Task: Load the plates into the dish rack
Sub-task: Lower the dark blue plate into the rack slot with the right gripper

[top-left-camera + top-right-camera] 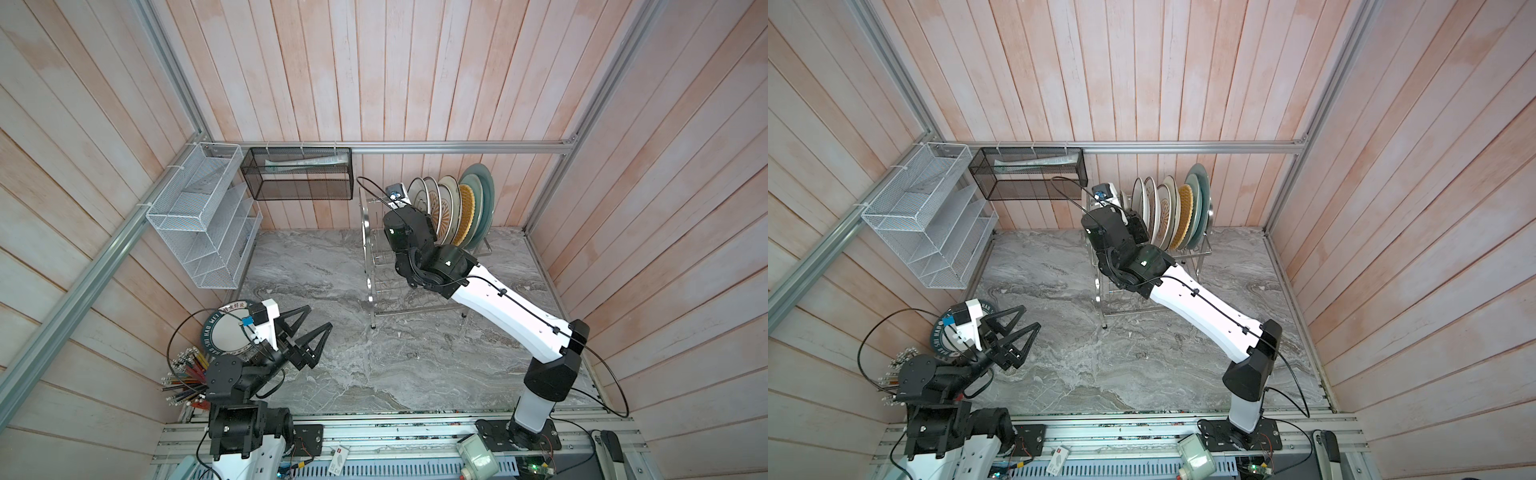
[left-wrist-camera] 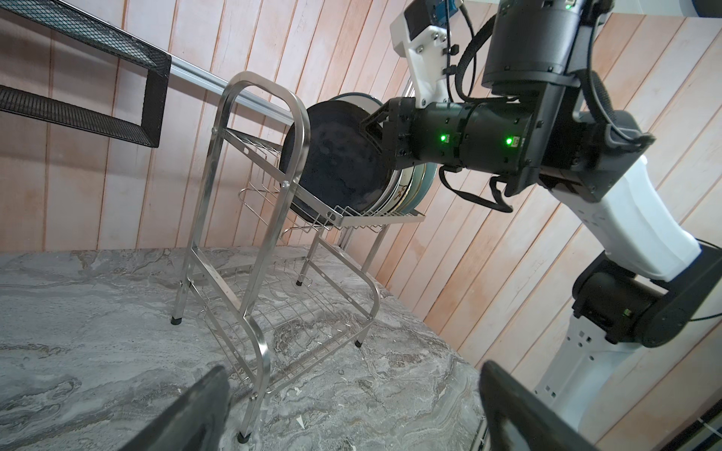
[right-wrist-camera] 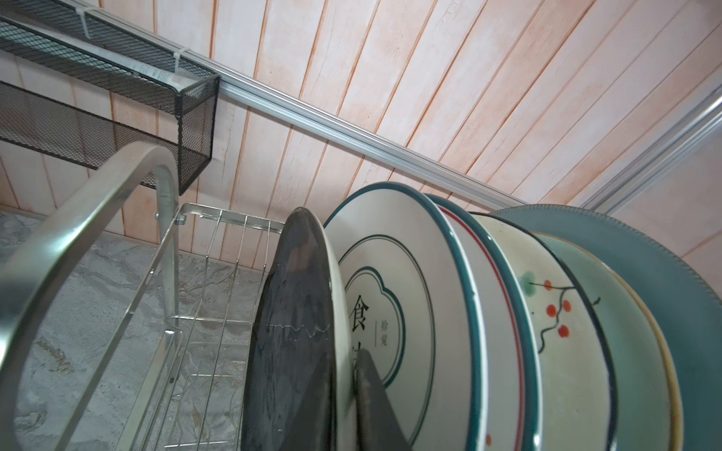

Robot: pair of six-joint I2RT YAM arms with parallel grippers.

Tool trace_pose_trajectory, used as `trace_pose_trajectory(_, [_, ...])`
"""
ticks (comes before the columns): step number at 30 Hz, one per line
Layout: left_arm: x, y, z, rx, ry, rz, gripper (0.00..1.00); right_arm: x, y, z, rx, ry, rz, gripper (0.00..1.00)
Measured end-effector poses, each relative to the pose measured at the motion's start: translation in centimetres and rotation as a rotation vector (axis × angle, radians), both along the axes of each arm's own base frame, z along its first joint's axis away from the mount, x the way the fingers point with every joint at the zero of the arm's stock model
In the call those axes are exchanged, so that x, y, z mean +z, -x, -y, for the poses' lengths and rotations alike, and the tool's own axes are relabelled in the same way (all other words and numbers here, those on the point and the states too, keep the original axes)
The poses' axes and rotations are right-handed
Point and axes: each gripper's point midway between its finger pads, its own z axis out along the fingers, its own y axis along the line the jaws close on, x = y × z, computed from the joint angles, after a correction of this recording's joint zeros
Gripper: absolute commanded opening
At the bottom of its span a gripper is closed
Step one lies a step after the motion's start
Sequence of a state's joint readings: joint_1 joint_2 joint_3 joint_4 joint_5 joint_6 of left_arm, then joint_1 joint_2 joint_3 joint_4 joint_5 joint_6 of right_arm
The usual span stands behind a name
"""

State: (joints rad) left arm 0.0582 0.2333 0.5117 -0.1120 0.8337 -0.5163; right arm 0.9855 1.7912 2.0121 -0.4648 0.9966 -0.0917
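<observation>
Plates [image 1: 451, 212] are stood on edge in the rack [image 3: 78, 218] so more can be fitted. The black plate [image 3: 293, 332] is straddled by the right gripper [image 2: 371, 127]; squeezed or let go cannot be told. The left gripper [image 1: 320, 316] is spread wide, empty.

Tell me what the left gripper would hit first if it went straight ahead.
Probably the dish rack: its near arched end stands straight ahead of the open left gripper, nothing visible between them, though depth is hard to judge.
</observation>
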Motion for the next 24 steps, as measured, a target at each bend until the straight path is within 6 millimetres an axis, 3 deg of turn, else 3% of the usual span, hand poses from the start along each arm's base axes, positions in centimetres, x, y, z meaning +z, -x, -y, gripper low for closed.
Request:
trace_pose_trajectory(16, [-0.1, 0.0, 0.0, 0.0, 0.0, -0.002, 1.0, -0.1, -0.1, -0.2, 0.028, 0.004, -0.011, 0.45])
trace_pose_trajectory(24, [-0.1, 0.0, 0.0, 0.0, 0.001, -0.003, 1.0, 1.7, 0.2, -0.3, 0.052, -0.036, 0.009, 0.53])
